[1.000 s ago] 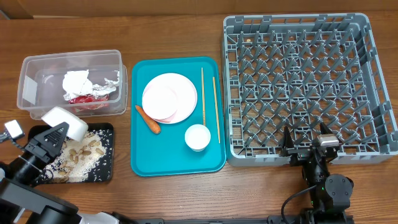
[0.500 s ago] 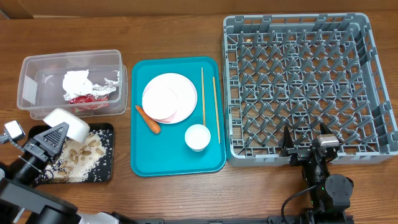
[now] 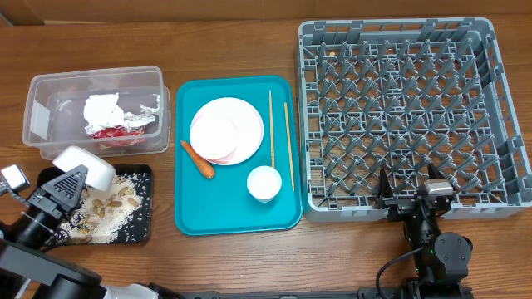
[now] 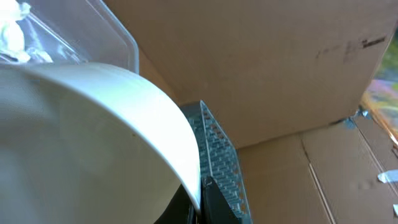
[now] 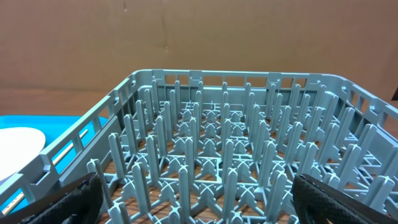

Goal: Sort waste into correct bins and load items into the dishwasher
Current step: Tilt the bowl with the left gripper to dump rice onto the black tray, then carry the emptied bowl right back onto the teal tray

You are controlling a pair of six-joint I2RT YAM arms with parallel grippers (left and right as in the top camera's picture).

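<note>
My left gripper (image 3: pixel 70 180) is shut on the rim of a whitish bowl (image 3: pixel 86 164), held tipped over the black tray (image 3: pixel 143 226). Rice and peanut scraps (image 3: pixel 104 208) lie in that tray. In the left wrist view the bowl (image 4: pixel 93 137) fills the left side, its rim pinched at my left gripper (image 4: pixel 200 200). The clear tub (image 3: pixel 37 124) holds the white napkin (image 3: pixel 103 108) and the red-and-silver wrapper (image 3: pixel 112 133). The carrot (image 3: pixel 198 159), pink plate (image 3: pixel 249 149) with a white bowl (image 3: pixel 216 129) on it, and cup (image 3: pixel 264 183) sit on the teal tray (image 3: pixel 233 218). My right gripper (image 3: pixel 409 184) (image 5: pixel 199 199) stands open and empty at the front edge of the grey dish rack (image 3: pixel 399 108).
Two thin chopsticks (image 3: pixel 271 129) lie along the right side of the teal tray. Cardboard walls stand behind the table. The rack's upright pegs (image 5: pixel 205 143) rise just ahead of the right fingers.
My left gripper has barely moved with the bowl. The right arm has not moved.
</note>
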